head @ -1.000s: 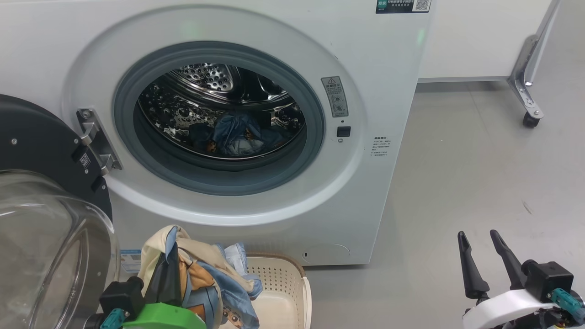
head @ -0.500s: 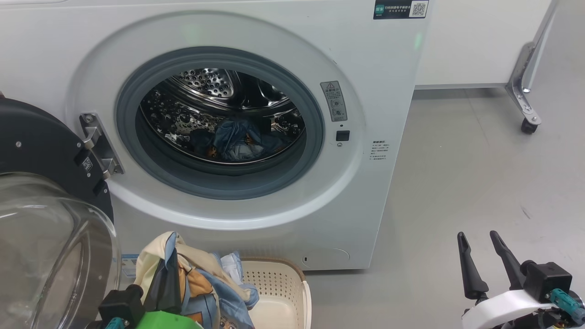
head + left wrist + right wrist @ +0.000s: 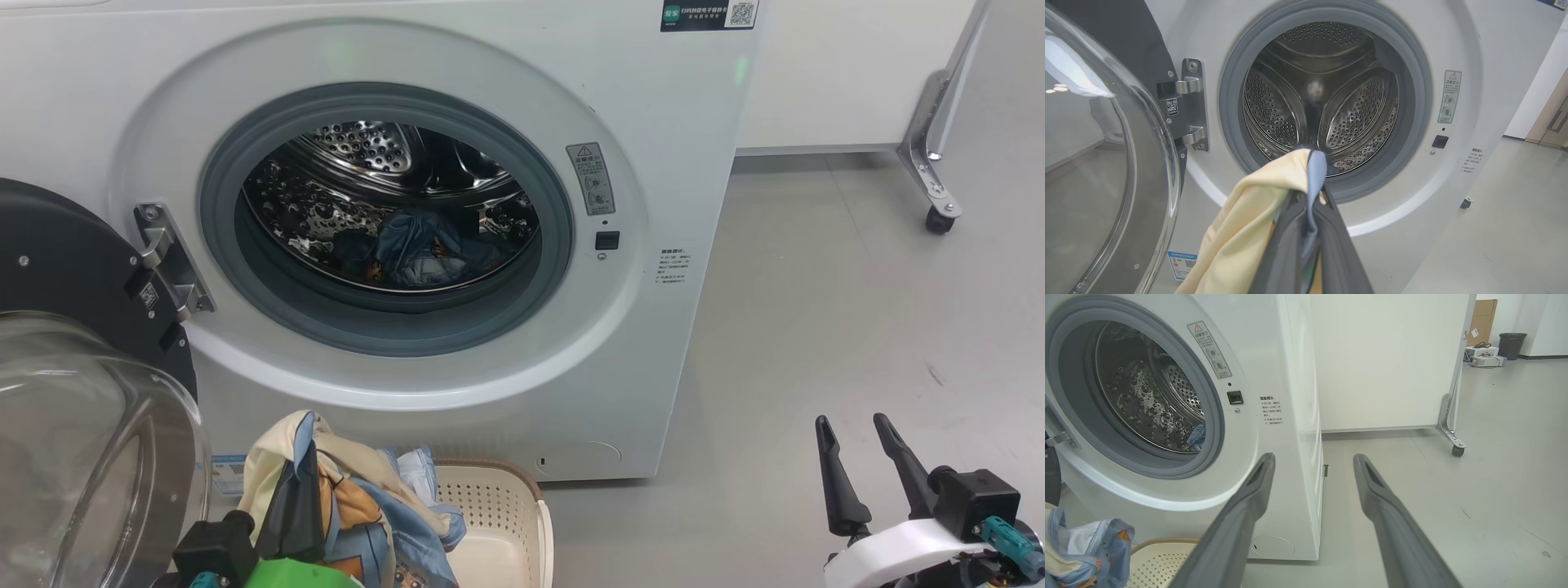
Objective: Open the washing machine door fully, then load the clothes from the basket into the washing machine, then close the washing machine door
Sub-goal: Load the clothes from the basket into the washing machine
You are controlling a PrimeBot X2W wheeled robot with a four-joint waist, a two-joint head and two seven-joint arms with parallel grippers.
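Observation:
The washing machine [image 3: 702, 163] stands with its door [image 3: 73, 261] swung open to the left, glass bowl facing me. A light-blue garment [image 3: 416, 249] lies in the steel drum [image 3: 359, 147]. My left gripper [image 3: 304, 461] is shut on a bundle of cream and light-blue printed clothes [image 3: 367, 482], lifted above the cream basket [image 3: 506, 506]. In the left wrist view the fingers [image 3: 1286, 245] pinch the cloth [image 3: 1249, 228] in front of the drum opening [image 3: 1323, 102]. At the lower right, over the floor, my right gripper [image 3: 851, 423] stands open and empty; its wrist view shows the fingers [image 3: 1249, 506] apart.
A white panel on a metal leg with a caster [image 3: 939, 219] stands to the right of the machine, with grey floor [image 3: 857, 310] between. The open door's glass bowl [image 3: 82, 441] bulges close beside my left arm. A dark bin [image 3: 1510, 345] stands far back.
The whole head picture has shifted slightly down and left, so the camera moved. The left gripper still holds the bundle above the basket. The right gripper has not moved.

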